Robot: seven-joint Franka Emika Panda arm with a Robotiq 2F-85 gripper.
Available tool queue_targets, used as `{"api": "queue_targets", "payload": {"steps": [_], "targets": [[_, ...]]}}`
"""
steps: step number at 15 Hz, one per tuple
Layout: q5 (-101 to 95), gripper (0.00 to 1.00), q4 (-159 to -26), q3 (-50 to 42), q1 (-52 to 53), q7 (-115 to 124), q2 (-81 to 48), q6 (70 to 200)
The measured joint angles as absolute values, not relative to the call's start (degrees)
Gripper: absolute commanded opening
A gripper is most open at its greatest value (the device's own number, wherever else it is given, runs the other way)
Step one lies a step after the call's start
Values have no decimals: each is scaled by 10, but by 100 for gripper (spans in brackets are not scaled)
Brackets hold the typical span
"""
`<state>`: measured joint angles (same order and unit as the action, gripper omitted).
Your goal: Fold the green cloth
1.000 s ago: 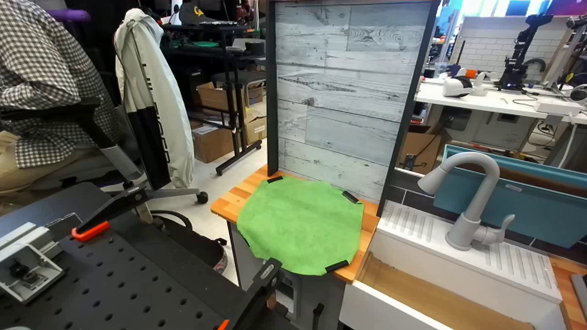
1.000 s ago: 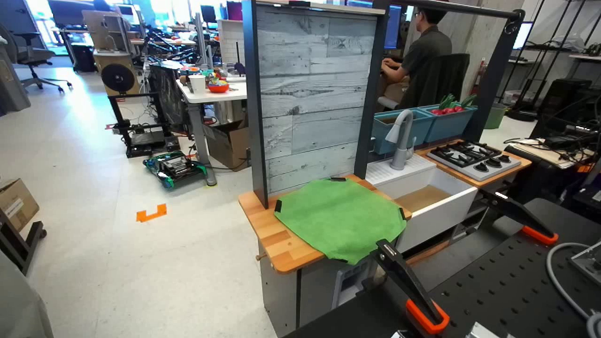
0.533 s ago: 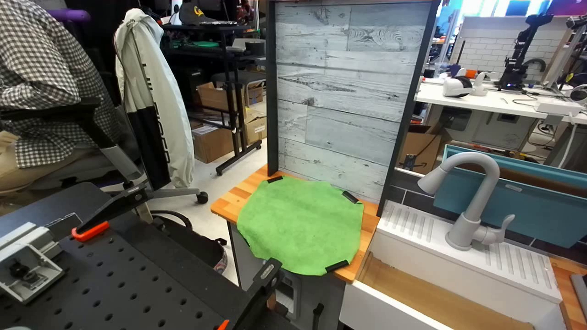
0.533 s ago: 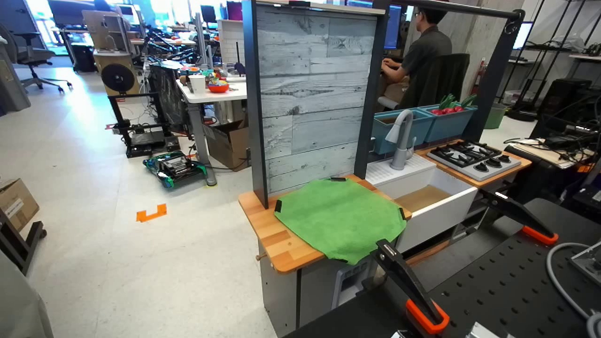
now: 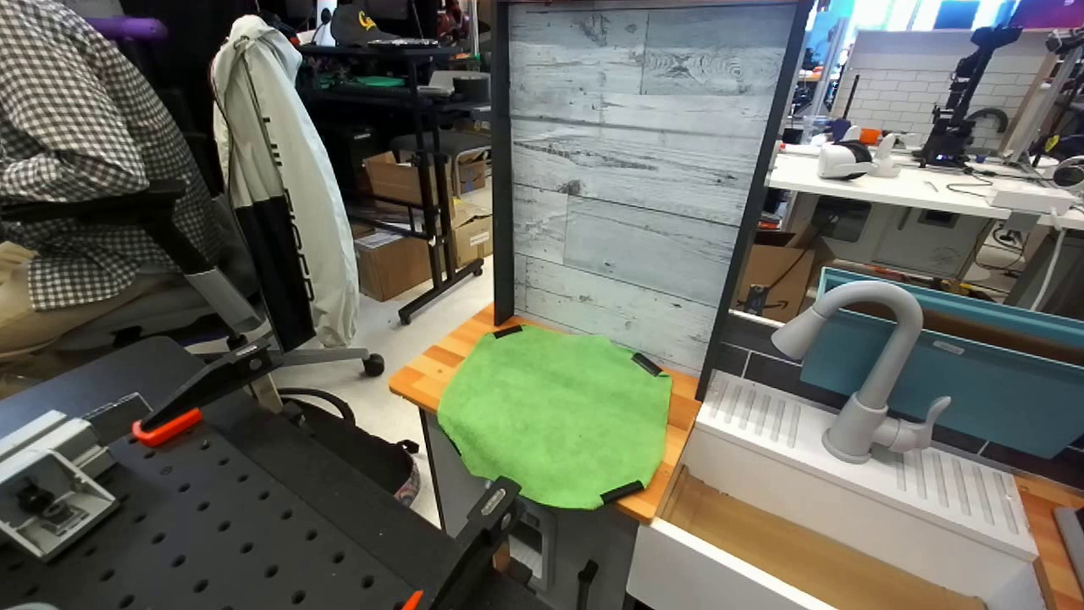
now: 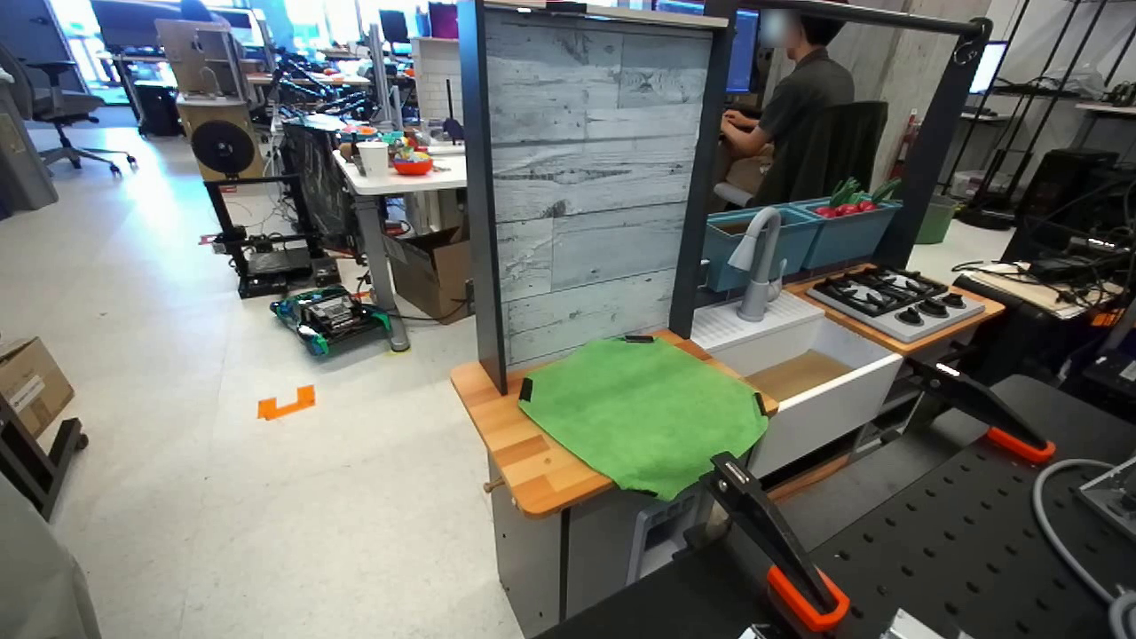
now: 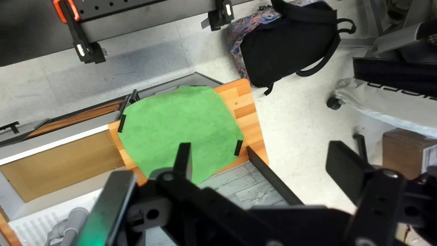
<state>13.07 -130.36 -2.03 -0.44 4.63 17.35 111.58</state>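
Observation:
The green cloth [image 5: 559,415] lies spread flat on the small wooden counter [image 5: 425,373], with black strips at several of its edges. It shows in both exterior views [image 6: 648,413], and its front edge hangs slightly past the counter. In the wrist view the cloth [image 7: 177,123] lies left of centre, far below the jaws. My gripper [image 7: 260,147] is open with its fingers wide apart and nothing between them. The left finger overlaps the cloth in the picture, and the right finger is over the floor. No part of the arm or gripper shows in the exterior views.
A tall grey wood-look panel [image 5: 635,169] stands behind the cloth. A white sink [image 6: 825,408] with a grey faucet [image 6: 759,266] adjoins the counter. A black perforated table [image 5: 229,517] with black and orange clamps [image 6: 781,550] stands in front. A backpack [image 7: 283,48] lies on the floor.

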Motion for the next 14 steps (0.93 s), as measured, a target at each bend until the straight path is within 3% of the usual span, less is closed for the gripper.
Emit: {"api": "queue_targets", "payload": {"steps": [14], "targets": [[60, 100, -1309, -53, -53, 59, -139, 1409]]}}
